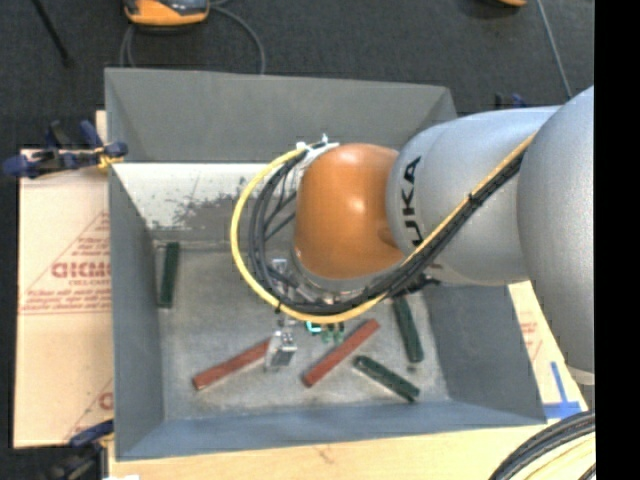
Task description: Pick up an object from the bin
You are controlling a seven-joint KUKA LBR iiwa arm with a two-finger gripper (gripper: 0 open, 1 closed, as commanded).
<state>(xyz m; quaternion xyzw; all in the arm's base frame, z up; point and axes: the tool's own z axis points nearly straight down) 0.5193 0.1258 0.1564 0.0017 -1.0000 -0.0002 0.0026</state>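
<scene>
Tool (283, 349) down at a red stick (232, 365) in the bin (300, 118)
It sits at that stick's right end, front-middle of the floor; open or shut, cannot tell. A second red stick (340, 354) lies just right

lit: bright, from above | glare: orange cover (335, 203), bin (180, 193) back wall | shadow: faint under arm (500, 198)

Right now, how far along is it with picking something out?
Done: the end effector is down in the bin, at one end of a red-brown stick. In hand: nothing visibly lifted; every stick lies on the bin floor. Left: gripping one and raising it out.
</scene>
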